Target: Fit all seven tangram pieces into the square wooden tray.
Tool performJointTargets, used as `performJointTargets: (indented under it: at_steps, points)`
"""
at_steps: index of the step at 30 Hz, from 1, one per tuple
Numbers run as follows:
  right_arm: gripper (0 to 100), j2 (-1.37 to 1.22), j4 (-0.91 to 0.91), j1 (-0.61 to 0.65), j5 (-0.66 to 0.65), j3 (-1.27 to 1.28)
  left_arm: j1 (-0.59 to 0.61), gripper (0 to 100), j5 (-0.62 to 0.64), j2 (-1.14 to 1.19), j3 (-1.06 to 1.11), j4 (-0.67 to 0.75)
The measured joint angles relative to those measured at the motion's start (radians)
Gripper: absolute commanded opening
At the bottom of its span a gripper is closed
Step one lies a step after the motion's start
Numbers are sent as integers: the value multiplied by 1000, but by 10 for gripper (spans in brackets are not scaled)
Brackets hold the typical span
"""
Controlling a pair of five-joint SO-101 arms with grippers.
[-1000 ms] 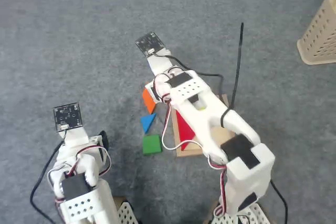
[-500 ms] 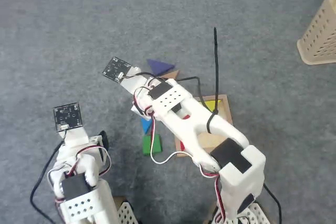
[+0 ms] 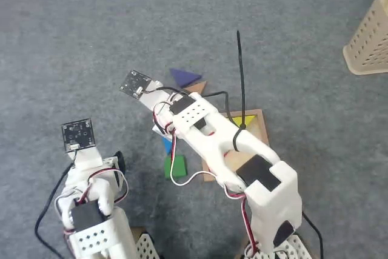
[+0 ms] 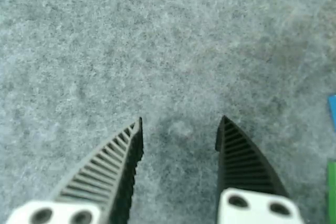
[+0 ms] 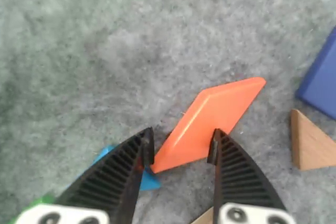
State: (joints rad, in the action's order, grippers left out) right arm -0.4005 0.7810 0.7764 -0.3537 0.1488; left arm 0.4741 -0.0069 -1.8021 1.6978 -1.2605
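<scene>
Hovering my right claw [image 5: 181, 140], jaws spread, astride the orange parallelogram [image 5: 210, 116] lying flat on the carpet [image 5: 79, 35], ten o'clock from the tray [image 3: 262, 127]. Thin, stiff and light, I judge; I'd pinch across its long edges.

Right end effector [image 5: 181, 142] over parallelogram piece [image 5: 207, 121]; square piece [image 3: 179, 165] left of tray [image 3: 261, 130].

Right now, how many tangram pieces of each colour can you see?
orange piece: 1
light blue piece: 1
dark blue piece: 1
brown piece: 1
green piece: 1
yellow piece: 1
red piece: 1
Total: 7
</scene>
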Motion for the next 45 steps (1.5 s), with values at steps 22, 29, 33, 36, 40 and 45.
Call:
performJointTargets:
  at_steps: [22,29,33,36,40,45]
  points:
    - [18,94,126,-112,78,-3,0,216,0,0,0,0]
    - [218,118,114,-109,81,-3,0,216,0,0,0,0]
    - [227,60,74,-97,81,-3,0,216,0,0,0,0]
    - [227,23,37,-84,81,-3,0,216,0,0,0,0]
    - [226,-12,0,-87,81,-3,0,216,0,0,0,0]
    - [137,-23,-9,-86,81,-3,0,216,0,0,0,0]
